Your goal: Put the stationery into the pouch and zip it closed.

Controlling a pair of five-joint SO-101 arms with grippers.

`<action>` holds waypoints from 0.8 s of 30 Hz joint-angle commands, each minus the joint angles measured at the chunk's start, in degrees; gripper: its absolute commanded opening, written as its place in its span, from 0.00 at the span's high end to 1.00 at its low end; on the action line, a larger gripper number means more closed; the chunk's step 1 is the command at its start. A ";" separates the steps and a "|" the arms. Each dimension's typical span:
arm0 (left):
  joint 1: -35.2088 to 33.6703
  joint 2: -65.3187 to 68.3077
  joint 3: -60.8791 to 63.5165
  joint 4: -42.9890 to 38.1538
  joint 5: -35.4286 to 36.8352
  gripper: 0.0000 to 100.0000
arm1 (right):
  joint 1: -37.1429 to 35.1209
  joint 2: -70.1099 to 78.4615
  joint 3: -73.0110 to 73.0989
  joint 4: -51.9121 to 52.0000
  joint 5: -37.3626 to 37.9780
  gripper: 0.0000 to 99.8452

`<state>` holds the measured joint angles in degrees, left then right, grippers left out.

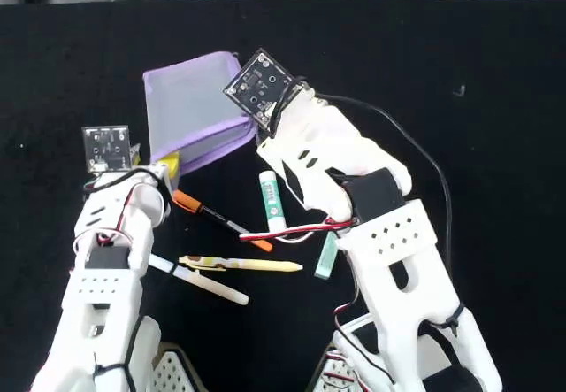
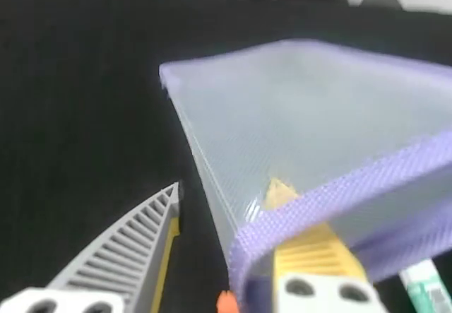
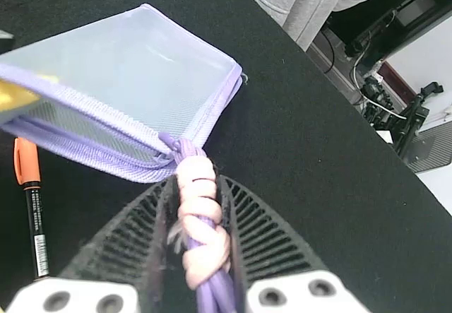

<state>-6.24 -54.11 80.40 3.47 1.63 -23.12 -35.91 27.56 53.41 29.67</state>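
The lilac mesh pouch (image 1: 187,107) lies at the back of the black table, its mouth facing the arms. My left gripper (image 2: 224,188) is open at the pouch's near left corner, its yellow finger (image 2: 311,253) inside the mouth under the purple rim (image 2: 353,182) and its grey finger (image 2: 138,239) outside. My right gripper (image 3: 196,182) is shut on the braided pink and purple zip cord (image 3: 198,217) at the pouch's right corner (image 1: 256,126). On the table in front lie an orange-capped marker (image 1: 208,211), a green and white glue stick (image 1: 271,199), a yellow pen (image 1: 243,265), a white pen (image 1: 199,280) and a teal stick (image 1: 326,257).
The stationery lies between the two arms, just short of the pouch mouth. The right arm's red and white cable (image 1: 292,229) crosses over the glue stick. Bare black table stretches to the right and behind the pouch (image 1: 460,91).
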 commanded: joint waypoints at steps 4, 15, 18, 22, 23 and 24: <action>0.31 1.05 -1.71 -6.42 0.44 0.97 | -0.79 -2.77 -0.57 0.18 -0.35 0.98; 3.12 1.05 -5.76 -5.45 0.44 0.97 | -1.14 -2.77 -0.48 0.26 0.09 0.67; 4.53 1.14 -10.24 0.18 0.44 0.97 | -2.73 -3.82 -0.92 2.55 0.09 0.65; 3.56 1.67 -19.91 10.37 1.49 0.97 | -4.13 -9.80 -0.92 5.45 0.09 0.65; 2.42 1.67 -22.37 12.92 2.64 0.97 | -4.13 -11.47 -0.92 6.24 0.09 0.65; 1.36 1.67 -25.10 15.56 4.22 0.97 | -4.22 -13.05 -0.92 7.12 0.09 0.65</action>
<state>-2.81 -52.44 65.71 13.05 2.59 -26.46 -43.74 27.56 58.77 29.67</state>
